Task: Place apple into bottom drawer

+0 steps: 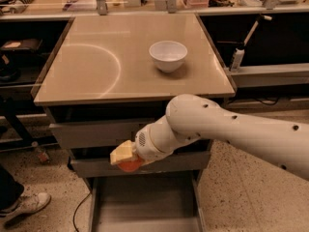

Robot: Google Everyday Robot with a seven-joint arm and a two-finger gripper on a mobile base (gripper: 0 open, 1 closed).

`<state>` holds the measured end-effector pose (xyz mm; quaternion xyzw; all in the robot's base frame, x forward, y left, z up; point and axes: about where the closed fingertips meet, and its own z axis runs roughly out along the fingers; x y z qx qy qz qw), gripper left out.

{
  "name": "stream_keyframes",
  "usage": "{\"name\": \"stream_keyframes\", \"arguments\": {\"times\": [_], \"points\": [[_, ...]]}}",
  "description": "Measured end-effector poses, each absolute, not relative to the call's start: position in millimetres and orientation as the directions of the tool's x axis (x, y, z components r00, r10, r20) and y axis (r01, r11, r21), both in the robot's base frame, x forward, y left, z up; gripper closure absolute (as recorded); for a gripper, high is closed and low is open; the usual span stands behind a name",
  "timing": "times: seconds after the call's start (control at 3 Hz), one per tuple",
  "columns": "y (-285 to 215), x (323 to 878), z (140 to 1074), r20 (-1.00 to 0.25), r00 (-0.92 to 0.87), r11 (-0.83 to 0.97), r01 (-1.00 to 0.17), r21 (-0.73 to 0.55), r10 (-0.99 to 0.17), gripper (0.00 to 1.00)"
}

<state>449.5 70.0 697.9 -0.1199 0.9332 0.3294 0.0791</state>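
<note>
My gripper (pixel 124 158) is in front of the middle drawer's front, with its yellowish fingers (pixel 121 152) shut on the red-orange apple (pixel 129 165). Only the apple's lower part shows below the fingers. The gripper holds it above the back of the open bottom drawer (pixel 145 204), a shallow grey tray pulled out toward me at floor level. My white arm reaches in from the right.
A white bowl (pixel 168 55) stands on the beige tabletop (pixel 96 66). The two upper grey drawers (pixel 91 132) are shut. A person's shoe (pixel 24 204) is on the floor at the lower left. A cable (pixel 79 211) lies beside the cabinet.
</note>
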Motion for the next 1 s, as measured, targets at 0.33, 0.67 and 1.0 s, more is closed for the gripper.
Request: {"name": "stream_keyframes", "arguments": {"times": [0.33, 0.67, 1.0], "points": [[71, 450, 692, -0.221, -0.961, 0.752, -0.268, 0.602, -0.166, 1.0], [73, 450, 679, -0.205, -0.965, 0.752, -0.255, 0.608, -0.161, 1.0], [66, 446, 615, -0.128, -0.987, 0.759, -0.158, 0.632, -0.099, 1.0]]}}
